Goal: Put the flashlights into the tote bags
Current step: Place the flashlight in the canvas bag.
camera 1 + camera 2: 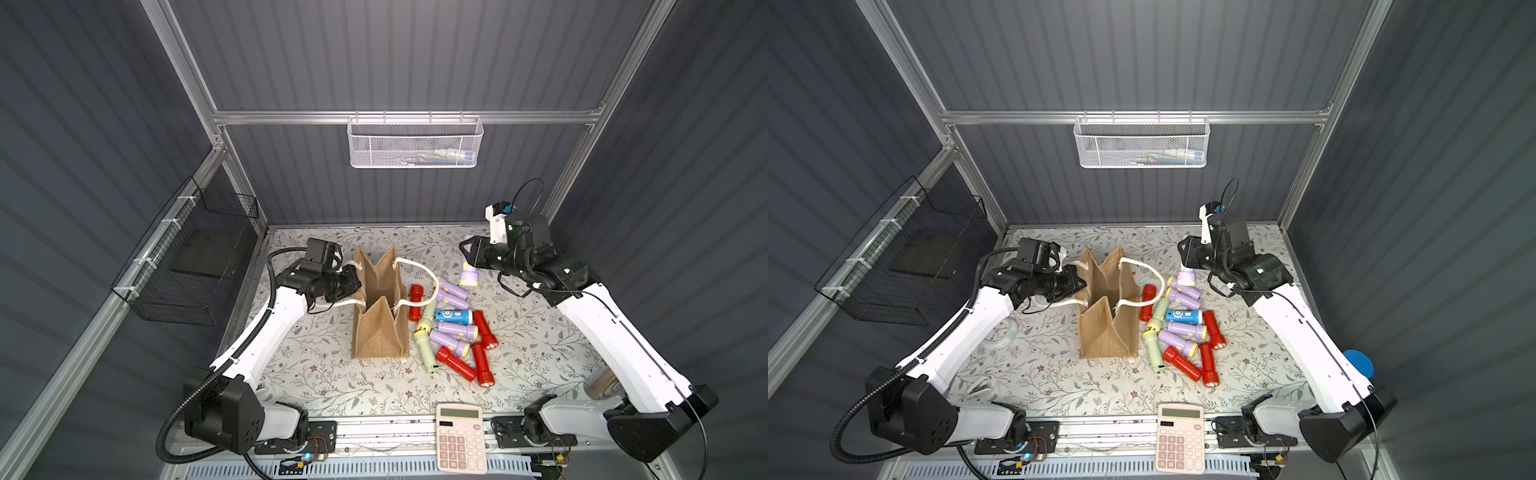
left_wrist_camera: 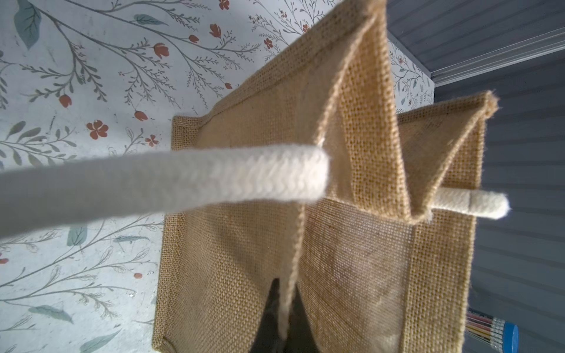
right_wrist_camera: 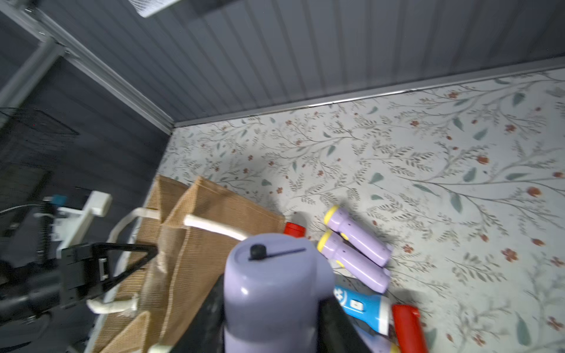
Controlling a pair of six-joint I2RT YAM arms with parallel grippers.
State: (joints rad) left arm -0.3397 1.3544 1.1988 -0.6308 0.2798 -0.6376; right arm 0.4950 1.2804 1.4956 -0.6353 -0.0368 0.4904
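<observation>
The tan jute tote bag [image 1: 380,328] [image 1: 1108,332] stands upright in the middle of the table with its mouth spread. My left gripper [image 1: 356,282] [image 2: 284,318] is shut on the bag's left rim [image 2: 290,275], beside a white rope handle [image 2: 214,180]. My right gripper [image 1: 467,251] [image 3: 273,324] is shut on a lilac flashlight [image 1: 469,275] [image 3: 275,284], held above the table to the right of the bag and apart from it. Several flashlights [image 1: 453,332] [image 1: 1183,332], red, lilac, pale green and one blue, lie in a heap against the bag's right side.
A pink calculator [image 1: 460,436] lies at the front edge. A white mesh basket [image 1: 415,143] hangs on the back wall and a black wire basket [image 1: 187,257] on the left wall. A clear tube with a blue cap [image 1: 1358,362] sits at the right edge behind my right arm.
</observation>
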